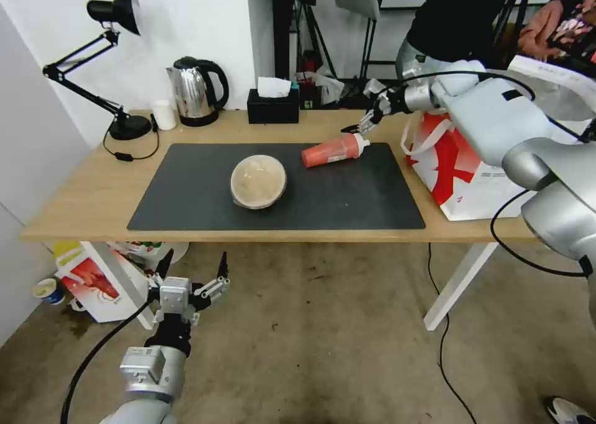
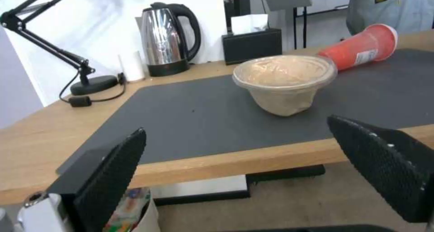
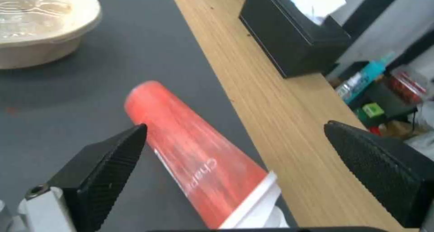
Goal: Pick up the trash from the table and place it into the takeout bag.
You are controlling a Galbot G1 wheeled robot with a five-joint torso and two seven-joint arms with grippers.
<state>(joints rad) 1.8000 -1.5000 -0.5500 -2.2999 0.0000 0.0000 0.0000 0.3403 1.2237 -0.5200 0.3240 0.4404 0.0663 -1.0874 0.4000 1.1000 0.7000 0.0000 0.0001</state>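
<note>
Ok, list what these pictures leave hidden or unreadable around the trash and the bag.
- Takeout bag: its opening and inside are covered by the right arm in the head view.
- Red drink cup: its print is motion-blurred in the right wrist view, and the lid end is cut by the frame edge, below the open right gripper.
- Tan bowl: its contents are veiled by the cloudy lid in the left wrist view.
- Left gripper: open, in front of the table.
</note>
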